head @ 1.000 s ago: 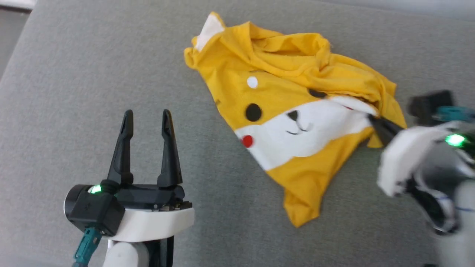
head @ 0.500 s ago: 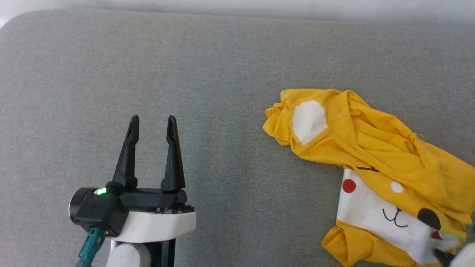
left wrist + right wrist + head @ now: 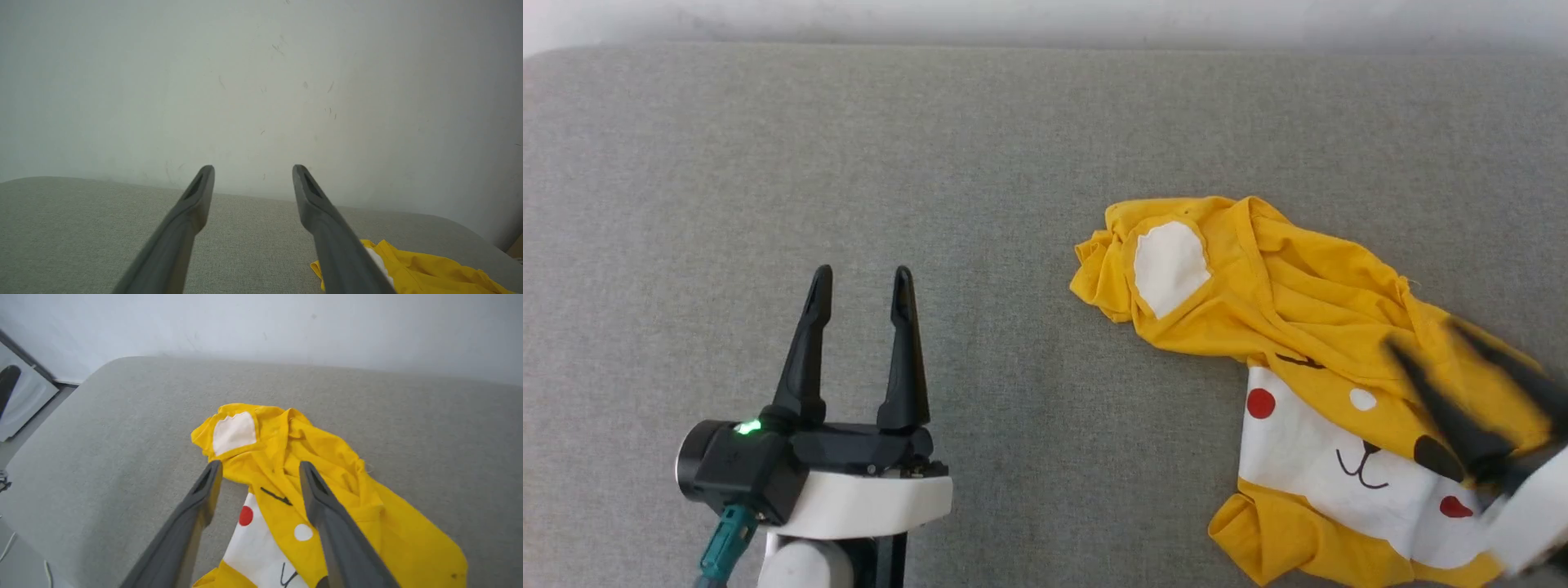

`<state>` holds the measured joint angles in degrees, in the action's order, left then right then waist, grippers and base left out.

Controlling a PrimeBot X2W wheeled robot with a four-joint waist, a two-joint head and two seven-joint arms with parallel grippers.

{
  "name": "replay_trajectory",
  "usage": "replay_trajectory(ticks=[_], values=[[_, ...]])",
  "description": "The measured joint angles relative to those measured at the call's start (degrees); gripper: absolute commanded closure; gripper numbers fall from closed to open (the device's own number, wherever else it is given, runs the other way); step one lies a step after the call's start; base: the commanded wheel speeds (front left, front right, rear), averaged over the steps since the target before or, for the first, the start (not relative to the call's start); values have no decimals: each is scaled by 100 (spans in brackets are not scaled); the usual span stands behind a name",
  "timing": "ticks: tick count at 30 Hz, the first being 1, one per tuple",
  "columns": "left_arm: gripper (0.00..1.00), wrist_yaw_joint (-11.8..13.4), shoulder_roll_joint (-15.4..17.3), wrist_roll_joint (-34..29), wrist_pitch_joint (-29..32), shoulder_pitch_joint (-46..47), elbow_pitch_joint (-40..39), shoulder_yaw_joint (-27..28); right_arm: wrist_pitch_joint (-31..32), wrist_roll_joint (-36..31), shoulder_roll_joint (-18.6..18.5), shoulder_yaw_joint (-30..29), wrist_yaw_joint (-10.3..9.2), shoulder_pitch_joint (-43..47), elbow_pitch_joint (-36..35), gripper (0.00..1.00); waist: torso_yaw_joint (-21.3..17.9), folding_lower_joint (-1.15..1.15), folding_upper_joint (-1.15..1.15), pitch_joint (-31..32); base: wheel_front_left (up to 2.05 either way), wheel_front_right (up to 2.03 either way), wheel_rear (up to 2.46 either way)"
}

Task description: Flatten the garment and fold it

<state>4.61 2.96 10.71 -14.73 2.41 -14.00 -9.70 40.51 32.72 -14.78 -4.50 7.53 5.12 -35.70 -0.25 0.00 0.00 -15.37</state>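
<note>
Fabric lay bunched on the right side of the grey cushion (image 3: 931, 163): the yellow T-shirt (image 3: 1298, 327) was crumpled and not yet flattened, with its tiger face skewed under loose folds. A white ear patch (image 3: 1168, 265) sat at the end of the shirt nearest the cushion's middle. The white muzzle (image 3: 1307, 465) and a red cheek dot (image 3: 1260, 403) faced up near the head view's lower right.

My right gripper (image 3: 1425, 336) was smeared with blur on the head camera, over the printed face. On its own wrist camera I saw the right gripper (image 3: 260, 465) with its fingers spread wide, nothing between them and the shirt below. The tips did not touch the cloth.

My left gripper (image 3: 862, 273) hung over bare cushion, well apart from the shirt. Its fingers were parted and empty. Its wrist camera showed the left gripper (image 3: 252, 168) pointing toward the pale wall (image 3: 261, 81) behind the cushion.
</note>
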Motion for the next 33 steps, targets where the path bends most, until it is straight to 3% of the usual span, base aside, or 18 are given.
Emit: replay_trajectory(ticks=[4, 7, 16, 17, 18, 19, 20, 24, 33], values=[[0, -2, -1, -7, 0, 5, -16, -23, -237, -623, -82, -736, 1, -623, 210, 0, 25, 1, 0, -134, 0, 0, 0], [0, -1, -1, -7, 0, 35, -21, -56, -202, -1055, -187, -902, 1, -851, 606, 0, 70, 1, 0, -262, 0, 0, 0], [0, 4, -1, -7, 0, 193, -36, -130, 205, -1295, -632, -452, 0, -1093, 2121, 0, 279, 2, 0, -637, 0, 0, 0], [0, 4, -1, -5, 0, 211, -35, -142, 238, -1293, -632, -390, 1, -1123, 2261, 12, 306, 1, 0, -663, 0, 0, 0], [0, 4, 0, -4, 0, 237, -30, -149, 285, -1302, -669, -292, 0, -1137, 2373, 59, 334, 2, 0, -686, 0, 0, 0], [0, 4, -1, -4, 0, 273, -26, -149, 291, -1301, -676, -238, 1, -1153, 2473, 83, 362, 2, 0, -706, 0, 0, 0], [0, 5, -1, -3, 0, 288, -26, -148, 289, -1300, -644, -248, 1, -1196, 2554, 100, 386, 2, 0, -724, 0, 0, 0], [0, 52, 0, 35, 0, 303, -27, -148, 222, -1312, -713, -201, 1, -1454, 2519, 100, 464, 1, 0, -762, 0, 0, 0], [0, 157, 1, 210, 0, 416, -56, -237, 221, -1317, -1670, 113, 1, -3121, 1911, 100, 668, 0, 0, -945, 0, 0, 0]])
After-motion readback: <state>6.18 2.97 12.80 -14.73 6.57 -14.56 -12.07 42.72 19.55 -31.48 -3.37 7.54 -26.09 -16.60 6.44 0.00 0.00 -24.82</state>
